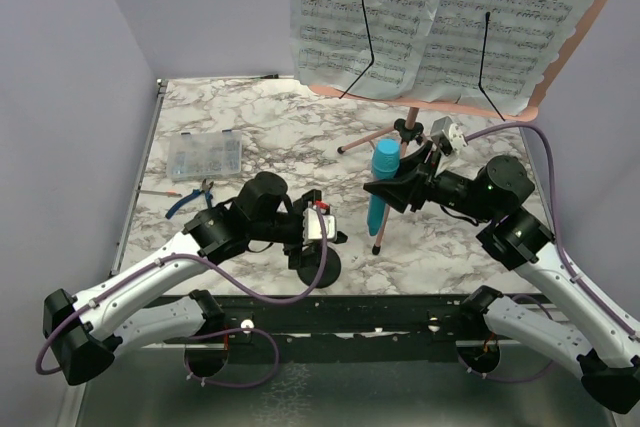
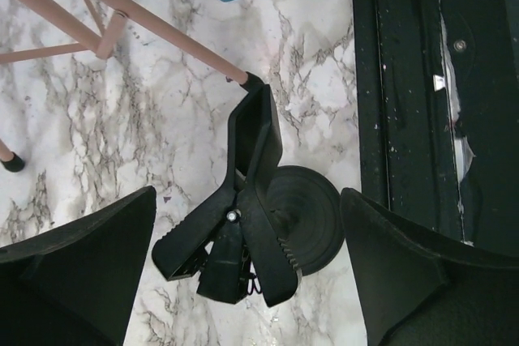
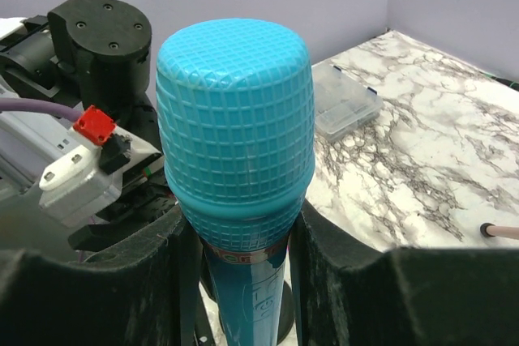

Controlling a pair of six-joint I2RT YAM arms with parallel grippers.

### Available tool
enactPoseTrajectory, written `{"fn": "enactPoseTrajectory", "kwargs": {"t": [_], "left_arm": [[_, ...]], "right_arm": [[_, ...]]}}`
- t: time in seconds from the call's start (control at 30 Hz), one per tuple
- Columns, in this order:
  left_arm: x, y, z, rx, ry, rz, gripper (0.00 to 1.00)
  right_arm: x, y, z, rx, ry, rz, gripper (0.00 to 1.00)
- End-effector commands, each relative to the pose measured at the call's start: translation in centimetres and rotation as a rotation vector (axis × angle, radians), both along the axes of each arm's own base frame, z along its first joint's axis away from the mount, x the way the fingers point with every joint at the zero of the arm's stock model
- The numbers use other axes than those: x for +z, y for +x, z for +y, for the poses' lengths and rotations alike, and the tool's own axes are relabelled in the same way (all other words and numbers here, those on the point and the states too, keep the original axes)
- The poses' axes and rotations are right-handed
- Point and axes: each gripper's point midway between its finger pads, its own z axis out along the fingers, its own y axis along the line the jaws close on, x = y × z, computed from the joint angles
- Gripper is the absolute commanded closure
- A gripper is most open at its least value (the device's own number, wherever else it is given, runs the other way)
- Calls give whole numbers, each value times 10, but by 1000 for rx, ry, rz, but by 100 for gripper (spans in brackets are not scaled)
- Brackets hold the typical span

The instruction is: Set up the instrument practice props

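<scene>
your right gripper clamps blue microphone upright. mic stand at its 8 o'clock, under your wide-open, empty left gripper. pink music stand leg tip just beside its clip.

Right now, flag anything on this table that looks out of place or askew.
The blue-handled pliers lie loose at the left of the table, beside the clear compartment box; neither is a music prop. The right sheet-music page has a wavy, ragged-looking outer edge against the pink music stand. Nothing looks spilled.
</scene>
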Motion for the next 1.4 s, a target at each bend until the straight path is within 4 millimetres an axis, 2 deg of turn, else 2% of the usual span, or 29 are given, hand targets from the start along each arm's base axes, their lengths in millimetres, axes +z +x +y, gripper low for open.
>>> {"fn": "enactPoseTrajectory", "kwargs": {"t": [0.0,0.1,0.2,0.27,0.43,0.63,0.8,0.9,1.0,1.07,1.1,1.23,1.27,1.37], "left_arm": [[9,-5,-9,-104,1,-40,11],[16,-2,-13,-109,-20,-59,16],[21,3,-18,-99,-53,-91,30],[19,9,-18,-73,-57,-100,35],[18,24,-21,-13,-74,-145,41],[43,47,-31,74,-206,-258,44],[50,61,-44,88,-251,-300,50],[53,65,-50,84,-270,-313,57],[53,65,-54,70,-282,-311,57],[52,62,-54,61,-282,-306,53],[52,61,-53,60,-284,-306,48],[59,56,-46,53,-285,-327,15],[60,54,-43,52,-279,-334,10],[63,52,-35,54,-257,-352,4]], "right_arm": [[7,-1,-2,-11,25,-44,99],[5,1,-2,-20,23,-41,100],[3,2,-1,-20,19,-35,99],[1,3,0,-16,15,-29,100],[0,2,1,-9,15,-38,99],[3,5,1,-19,23,-48,100],[4,6,1,-22,27,-52,99],[5,7,0,-28,29,-54,100],[6,7,-1,-36,32,-56,100],[5,8,-1,-38,30,-55,100],[5,7,-1,-38,30,-55,100],[4,6,-2,-35,32,-57,99],[3,4,-1,-22,28,-68,99],[2,3,-1,-16,20,-94,99]]}}
